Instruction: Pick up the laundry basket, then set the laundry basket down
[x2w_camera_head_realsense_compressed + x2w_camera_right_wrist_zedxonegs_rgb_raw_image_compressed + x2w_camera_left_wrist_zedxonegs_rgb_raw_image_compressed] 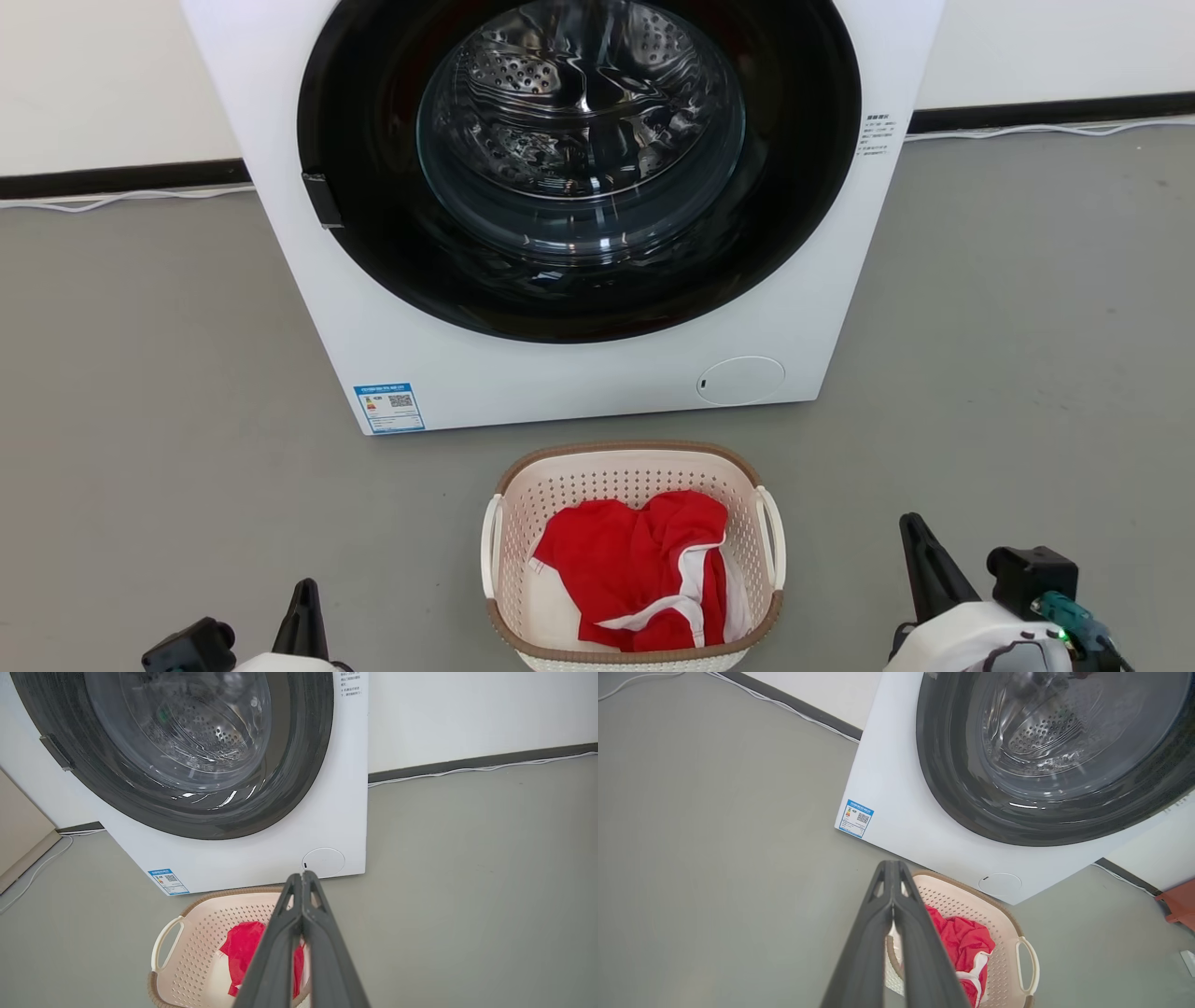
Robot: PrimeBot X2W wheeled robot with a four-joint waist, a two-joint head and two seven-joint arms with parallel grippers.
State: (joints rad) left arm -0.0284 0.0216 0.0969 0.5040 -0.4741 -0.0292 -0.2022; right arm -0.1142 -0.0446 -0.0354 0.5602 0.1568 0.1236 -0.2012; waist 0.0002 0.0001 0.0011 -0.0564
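The laundry basket (523,504) stands on the grey floor just in front of the washing machine. It is cream-white and perforated, with a brown rim and white loop handles, and holds a red and white garment (644,569). My left gripper (303,597) is shut at the lower left, apart from the basket and holding nothing. My right gripper (913,537) is shut at the lower right, also clear of the basket. In the left wrist view the shut left gripper (892,865) rises before the basket (1004,919). In the right wrist view the shut right gripper (302,877) partly covers the basket (201,933).
A white front-loading washing machine (560,373) with a dark round glass door stands behind the basket. White cables (121,198) run along the black skirting at the wall. Grey floor (149,448) spreads to both sides. An orange object (1181,905) lies at the right edge of the left wrist view.
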